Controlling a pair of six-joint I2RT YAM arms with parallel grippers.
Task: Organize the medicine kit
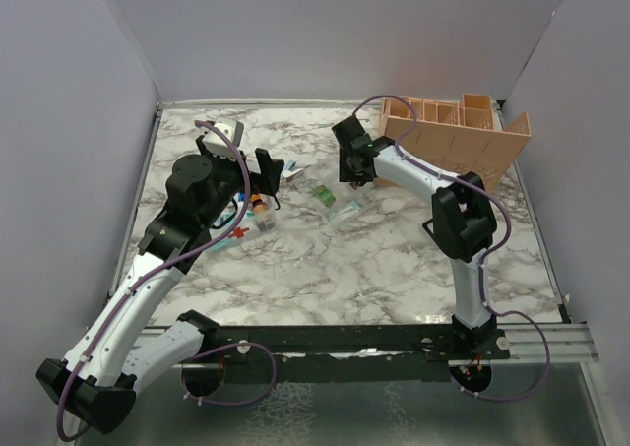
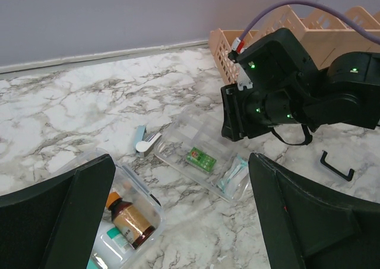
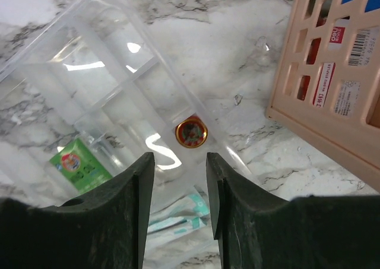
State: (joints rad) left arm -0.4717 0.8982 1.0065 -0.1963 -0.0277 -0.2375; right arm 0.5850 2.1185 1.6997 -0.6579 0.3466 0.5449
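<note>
The clear compartment tray (image 1: 352, 213) lies mid-table. In the right wrist view its rim (image 3: 107, 2) shows, and it holds a round red-and-gold tin (image 3: 191, 132), a green box (image 3: 78, 165) and teal-and-white packets (image 3: 178, 215). My right gripper (image 3: 179, 162) hovers open and empty just above the tin; it also shows in the top view (image 1: 354, 175). My left gripper (image 2: 181, 157) is wide open and empty above the table, between the tray (image 2: 178, 139) and a clear box (image 2: 127, 180) holding a brown bottle (image 2: 132, 221).
A peach slotted organizer (image 1: 463, 136) stands at the back right, close to the tray. A small blue-and-white item (image 2: 145, 141) lies left of the tray. A black bracket (image 2: 336, 167) lies on the marble to the right. Walls enclose the table.
</note>
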